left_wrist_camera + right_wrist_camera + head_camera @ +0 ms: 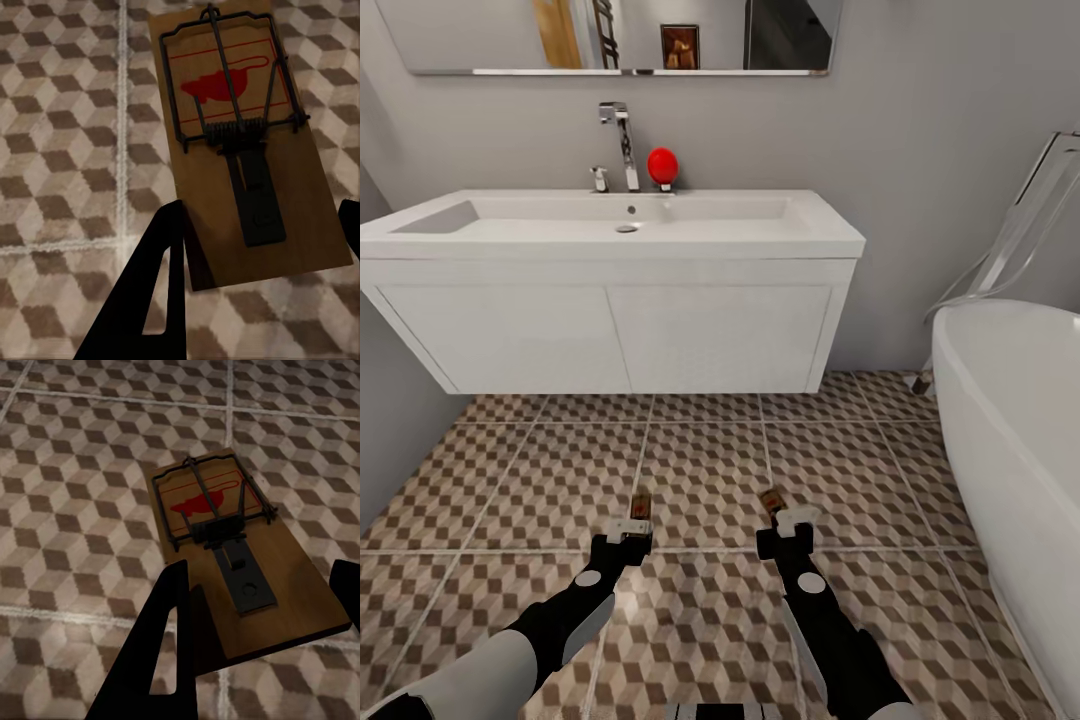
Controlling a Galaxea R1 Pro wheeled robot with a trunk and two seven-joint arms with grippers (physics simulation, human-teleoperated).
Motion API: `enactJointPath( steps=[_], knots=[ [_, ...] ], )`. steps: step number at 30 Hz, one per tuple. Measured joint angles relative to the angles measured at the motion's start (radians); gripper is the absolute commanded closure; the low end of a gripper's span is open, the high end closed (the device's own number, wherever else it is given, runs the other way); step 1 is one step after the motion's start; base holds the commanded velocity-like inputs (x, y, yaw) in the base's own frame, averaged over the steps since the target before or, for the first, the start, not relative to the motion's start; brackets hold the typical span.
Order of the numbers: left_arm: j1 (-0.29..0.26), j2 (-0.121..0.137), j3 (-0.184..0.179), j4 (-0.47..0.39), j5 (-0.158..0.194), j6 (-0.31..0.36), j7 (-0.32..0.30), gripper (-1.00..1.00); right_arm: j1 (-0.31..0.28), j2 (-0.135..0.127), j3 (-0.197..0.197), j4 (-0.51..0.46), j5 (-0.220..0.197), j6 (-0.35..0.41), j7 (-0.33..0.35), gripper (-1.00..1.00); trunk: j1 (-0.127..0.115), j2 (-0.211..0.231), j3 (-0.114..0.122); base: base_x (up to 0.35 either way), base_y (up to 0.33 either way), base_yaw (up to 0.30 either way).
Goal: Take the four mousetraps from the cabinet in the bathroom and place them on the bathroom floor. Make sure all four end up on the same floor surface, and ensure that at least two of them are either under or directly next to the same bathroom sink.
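Note:
Two mousetraps are held, one in each gripper, over the cube-patterned bathroom floor point(700, 470) in front of the white bathroom sink point(610, 235). My left gripper point(630, 531) is shut on the near end of a tan mousetrap point(641, 504) with a black spring bar and a red mark. The left wrist view shows that mousetrap point(240, 135) between the black fingers point(161, 285) of the left gripper point(259, 255). My right gripper point(788, 526) is shut on the other mousetrap point(770, 500). In the right wrist view, that mousetrap point(225, 547) sits in the right gripper point(259, 622). The cabinet is in view.
A white bathtub point(1010, 420) curves along the right side. A grey wall point(390, 420) closes the left. A chrome faucet point(622, 140) and a red ball-like object point(662, 165) stand on the sink's back edge, under a mirror point(610, 40). Open tiles lie beneath the sink.

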Motion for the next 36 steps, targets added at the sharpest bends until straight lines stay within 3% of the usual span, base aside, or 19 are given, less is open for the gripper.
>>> enactJointPath(
  steps=[16, 27, 30, 32, 34, 35, 36],
  knots=[
    [0.000, 0.000, 0.000, -0.001, -0.001, -0.001, 0.000, 1.00, 0.000, 0.000, 0.000, -0.001, 0.000, -0.002, 0.000, 1.00, 0.061, -0.112, -0.074, 0.000, 0.000, 0.000],
    [0.000, -0.003, 0.005, 0.000, -0.001, 0.020, 0.001, 1.00, 0.000, 0.000, 0.000, -0.005, 0.004, -0.022, 0.000, 1.00, 0.061, -0.112, -0.077, 0.000, 0.000, 0.000],
    [-0.001, -0.009, 0.009, -0.007, -0.002, 0.128, 0.002, 1.00, -0.002, 0.000, -0.001, -0.040, 0.008, 0.008, 0.000, 1.00, 0.061, -0.112, -0.077, 0.000, 0.000, 0.000],
    [-0.008, -0.007, 0.017, -0.030, -0.001, 0.243, 0.000, 1.00, -0.005, 0.000, -0.002, -0.078, 0.010, 0.068, 0.002, 1.00, 0.061, -0.112, -0.077, 0.000, 0.000, 0.000],
    [-0.029, 0.000, 0.061, -0.099, -0.005, 0.404, 0.000, 1.00, -0.028, 0.000, -0.002, -0.121, 0.012, 0.158, 0.003, 1.00, 0.061, -0.112, -0.077, 0.000, 0.000, 0.000],
    [-0.036, 0.002, 0.081, -0.120, -0.005, 0.438, 0.001, 1.00, -0.041, 0.000, -0.002, -0.128, 0.011, 0.175, 0.004, 1.00, 0.061, -0.112, -0.077, 0.000, 0.000, 0.000],
    [-0.048, 0.003, 0.127, -0.155, -0.007, 0.491, 0.001, 1.00, -0.069, 0.000, -0.002, -0.134, 0.011, 0.199, 0.005, 1.00, 0.061, -0.112, -0.077, 0.000, 0.000, 0.000]
  ],
)
